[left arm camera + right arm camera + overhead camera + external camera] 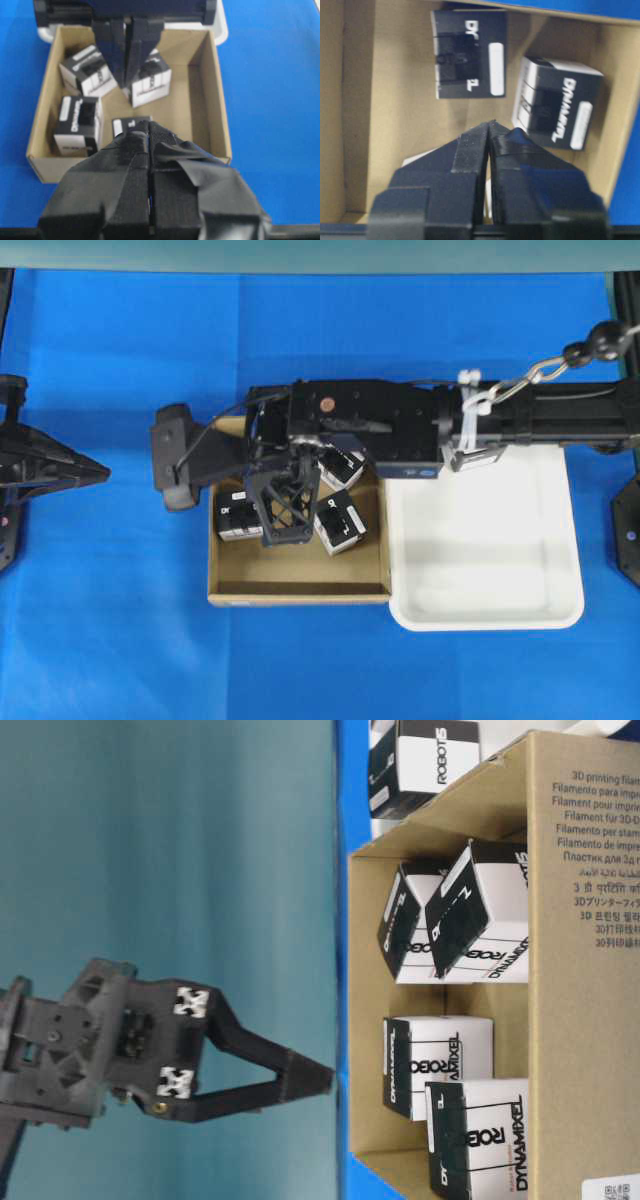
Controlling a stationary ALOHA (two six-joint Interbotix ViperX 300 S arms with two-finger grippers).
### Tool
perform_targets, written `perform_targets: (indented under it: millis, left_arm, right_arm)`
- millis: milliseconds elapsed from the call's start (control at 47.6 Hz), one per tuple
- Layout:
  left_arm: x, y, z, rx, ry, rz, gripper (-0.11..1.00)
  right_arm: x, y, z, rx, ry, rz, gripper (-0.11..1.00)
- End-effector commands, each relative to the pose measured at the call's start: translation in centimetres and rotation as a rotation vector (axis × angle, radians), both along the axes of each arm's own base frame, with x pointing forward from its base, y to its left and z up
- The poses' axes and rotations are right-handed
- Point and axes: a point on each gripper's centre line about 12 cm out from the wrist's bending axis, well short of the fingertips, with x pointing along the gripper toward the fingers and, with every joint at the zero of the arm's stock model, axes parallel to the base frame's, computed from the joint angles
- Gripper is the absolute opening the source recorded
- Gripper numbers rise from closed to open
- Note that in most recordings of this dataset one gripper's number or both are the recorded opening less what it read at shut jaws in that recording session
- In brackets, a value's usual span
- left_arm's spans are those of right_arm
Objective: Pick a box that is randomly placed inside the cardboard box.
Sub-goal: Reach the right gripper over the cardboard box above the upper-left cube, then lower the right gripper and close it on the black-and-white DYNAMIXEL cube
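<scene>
We are looking at a robotics lab: a blue-covered worktop (pixel 120 640), robot-part cartons (pixel 438 1060) beside a white tray (pixel 520 615).

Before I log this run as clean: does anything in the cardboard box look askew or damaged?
No damage shows. The black cartons lie jumbled in the cardboard box: one carton sits skewed to the walls, and in the table-level view another leans tilted against its neighbour. Nothing has spilled out.
</scene>
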Motion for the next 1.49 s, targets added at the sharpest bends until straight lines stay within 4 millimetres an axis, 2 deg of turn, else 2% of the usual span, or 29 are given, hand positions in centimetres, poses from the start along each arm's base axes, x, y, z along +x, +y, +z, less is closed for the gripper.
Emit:
perform_targets:
  millis: [0,105,189,294,399,609,882,1469]
  left_arm:
    - [0.2,-0.1,1.3,-0.006,-0.032,-0.003,-0.07]
    - [0.2,-0.2,1.2,-0.022,-0.028,-0.002,-0.07]
    - [0.2,-0.2,1.1,-0.027,-0.022,-0.002,-0.07]
    - [0.2,-0.2,1.3,-0.028,-0.028,-0.003,-0.07]
    - [0.2,-0.4,1.5,-0.028,-0.029,-0.01,-0.07]
    - [0.2,-0.4,1.5,-0.028,-0.031,-0.013,-0.07]
    - [0.2,-0.4,1.6,-0.026,-0.034,-0.013,-0.07]
    - [0.2,-0.5,1.6,-0.028,-0.034,-0.019,-0.07]
  right_arm:
    - [0.4,0.5,0.1,0.003,-0.019,0.018,0.12]
    - [0.6,0.6,0.2,0.006,-0.03,0.015,0.28]
    - [0.8,0.6,-0.1,0.007,-0.036,0.016,0.49]
    - [1.2,0.7,-0.3,0.007,-0.059,0.009,0.8]
    - [1.6,1.0,-0.7,0.006,-0.075,0.009,0.98]
    - [2.0,1.6,-2.2,0.009,-0.063,0.021,0.99]
    - [2.7,1.8,-5.1,-0.016,-0.042,0.035,0.99]
    - [3.2,1.4,-8.4,-0.022,-0.018,0.035,0.99]
